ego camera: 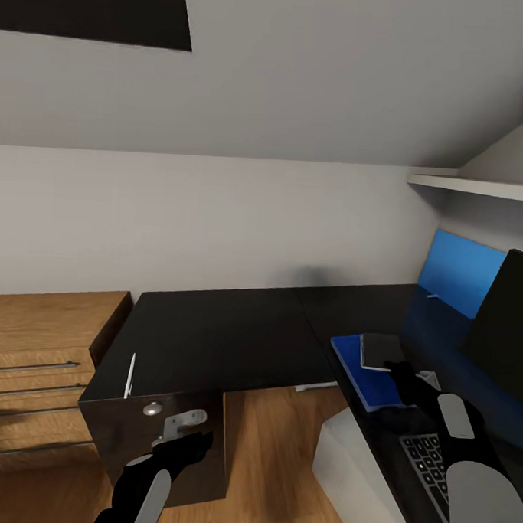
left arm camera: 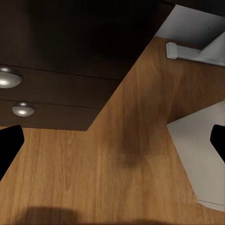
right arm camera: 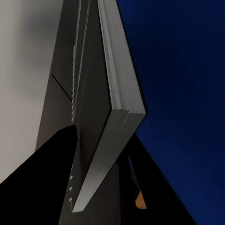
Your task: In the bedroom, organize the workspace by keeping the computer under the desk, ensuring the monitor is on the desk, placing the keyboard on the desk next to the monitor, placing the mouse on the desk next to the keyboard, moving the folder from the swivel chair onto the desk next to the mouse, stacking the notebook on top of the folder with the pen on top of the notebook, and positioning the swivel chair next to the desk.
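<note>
Right gripper point(ego camera: 400, 368) clamped on thin dark grey notebook point(ego camera: 382, 350), over flat bright blue folder point(ego camera: 367, 368) on black L-shaped desk point(ego camera: 211, 335). Stacking step; next, release flat. Left gripper point(ego camera: 198, 441) open, idle.

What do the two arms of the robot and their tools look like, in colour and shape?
Both arms have rounded black segments with pale grey-white panels along the forearm. The left tool is black with short fingers; in the left wrist view its fingertips are plain black blocks. The right tool is also black. No cables or markings show.
</note>
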Available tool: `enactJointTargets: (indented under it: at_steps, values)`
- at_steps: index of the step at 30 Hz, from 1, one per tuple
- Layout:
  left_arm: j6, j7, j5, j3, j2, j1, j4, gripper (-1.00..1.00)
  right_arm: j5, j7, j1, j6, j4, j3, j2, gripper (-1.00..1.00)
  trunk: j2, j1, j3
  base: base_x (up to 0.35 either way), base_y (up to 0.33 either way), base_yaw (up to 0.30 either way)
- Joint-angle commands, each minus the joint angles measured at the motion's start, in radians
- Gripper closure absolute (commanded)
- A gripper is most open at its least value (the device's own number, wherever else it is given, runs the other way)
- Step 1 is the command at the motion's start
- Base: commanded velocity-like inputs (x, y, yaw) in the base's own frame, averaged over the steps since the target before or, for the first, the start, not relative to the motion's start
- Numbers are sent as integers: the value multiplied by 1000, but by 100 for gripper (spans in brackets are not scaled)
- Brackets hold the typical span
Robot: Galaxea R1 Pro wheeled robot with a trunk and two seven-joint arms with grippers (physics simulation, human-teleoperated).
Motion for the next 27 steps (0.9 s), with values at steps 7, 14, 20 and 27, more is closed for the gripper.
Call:
enactJointTargets:
  at_steps: [7,14,20,27]
  values:
    - [3,9,11,-1,0,-1,-1,-100,0,1,-1,6,0,-4,1,100,-1,0,-1,5,-2,0]
    - [3,9,11,-1,0,-1,-1,-100,0,1,-1,6,0,-4,2,100,34,-19,15,0,0,0]
    - [2,9,12,-1,0,-1,-1,-100,0,2,-1,6,0,-4,2,100,34,-19,15,0,0,0]
    - [3,9,12,-1,0,-1,-1,-100,-2,2,-1,7,0,-2,3,100,34,-19,15,0,0,0]
